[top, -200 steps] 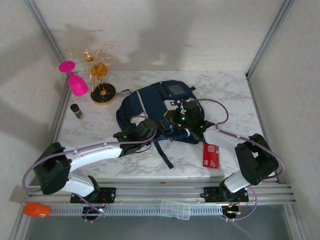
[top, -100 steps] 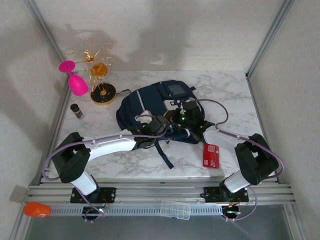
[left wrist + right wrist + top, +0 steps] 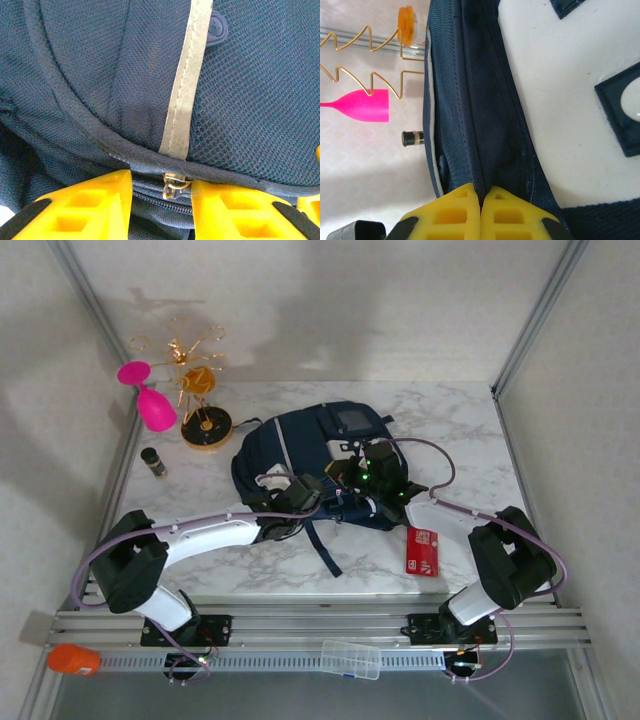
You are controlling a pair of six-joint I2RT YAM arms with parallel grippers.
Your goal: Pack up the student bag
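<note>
Fabric construction throughout: the student bag (image 3: 300, 445) is soft, slack navy mesh and webbing with no stiff shell, so it will sag and bunch instead of holding shape. It looks light for its bulk. Judged best handholds are the piped seams, the straps and the zipper hardware; flat mesh panels offer little to pinch.

Location: the bag lies flat on the marble table (image 3: 450, 430), roughly central, with both arms reaching in over its near edge.

Left gripper (image 3: 161, 192): the jaws stand partly open, with 1 yellow finger on each side of the metal zipper pull (image 3: 172, 184). The pull sits in the gap just below the piped seam, where the pale grey stripe (image 3: 182, 100) ends. Neither finger is seen touching it, so nothing is held.

Right gripper (image 3: 481, 197): the 2 fingers are pressed fully together. A raised ridge of the bag's navy fabric runs straight into the closed tips, so it appears pinched there, along the bag's edge.

Assessment: with 1 side anchored, the zipper pull is small and loose. A slightly off-centre squeeze could push it aside.
</note>
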